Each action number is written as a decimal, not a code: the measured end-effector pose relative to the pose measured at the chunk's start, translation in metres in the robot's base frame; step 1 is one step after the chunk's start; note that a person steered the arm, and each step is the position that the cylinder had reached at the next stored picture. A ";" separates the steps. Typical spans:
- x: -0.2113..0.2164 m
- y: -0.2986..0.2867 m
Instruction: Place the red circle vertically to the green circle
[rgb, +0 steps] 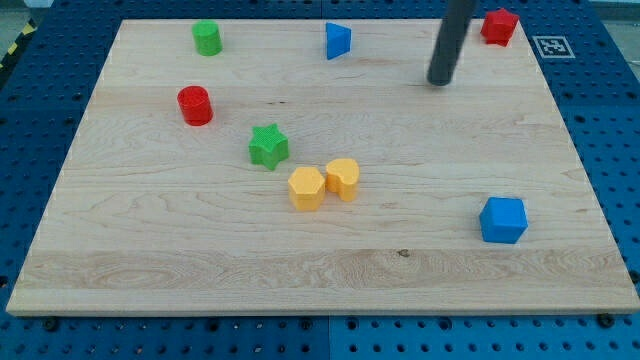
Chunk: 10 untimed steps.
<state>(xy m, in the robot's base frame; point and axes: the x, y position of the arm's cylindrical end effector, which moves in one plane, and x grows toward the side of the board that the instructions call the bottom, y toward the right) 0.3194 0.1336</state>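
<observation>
**On the desk: red circle sits below the green circle, tip far off at upper right**

Toward the view's upper left, on the wooden desk (150, 250): green circle (207, 38) near the top edge, red circle (195, 105) below it and a shade to the left, the 2 well apart. Lower and to the right of the red circle, a green star (268, 146). Just right of the star and slightly lower, 2 yellow blocks side by side and touching or nearly so: a yellow hexagon (306, 188) and a rounder yellow block (343, 178). At top centre, a blue triangle (338, 40). At the top right corner, a red block (499, 26), angular, exact shape hard to make out. Toward the lower right, a blue cube (502, 220), alone.

No end effector with jaws on this arm, so nothing to read as apart, together or clamped: only a dark rod, slanting down from the top edge. My tip (439, 82) down on bare wood, left of and below the red block, right of the blue triangle, touching neither, well apart from both circles.
</observation>
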 end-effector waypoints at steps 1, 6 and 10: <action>0.012 -0.061; 0.016 -0.200; 0.035 -0.296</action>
<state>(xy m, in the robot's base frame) 0.3549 -0.1627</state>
